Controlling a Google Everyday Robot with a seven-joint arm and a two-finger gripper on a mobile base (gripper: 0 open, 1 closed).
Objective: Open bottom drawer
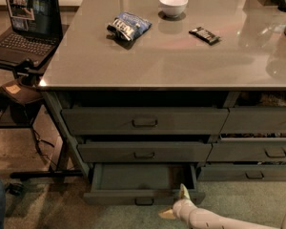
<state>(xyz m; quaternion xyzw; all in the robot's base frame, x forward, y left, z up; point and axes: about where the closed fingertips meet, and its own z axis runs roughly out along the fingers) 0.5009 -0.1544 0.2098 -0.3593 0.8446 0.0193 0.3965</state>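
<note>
Single camera, raised, standing in front of the drawer cabinet, facing its fronts and tilted down; the grey countertop (pixel 171 61) fills the upper half, floor runs along the bottom edge. Mid-range: all three drawer rows fit, with the pulled-out bottom drawer (pixel 128 196) lowest. The arm enters from the lower right corner, and the gripper (pixel 174 203), fingers apart, sits low, right of centre, by that drawer's front.
</note>
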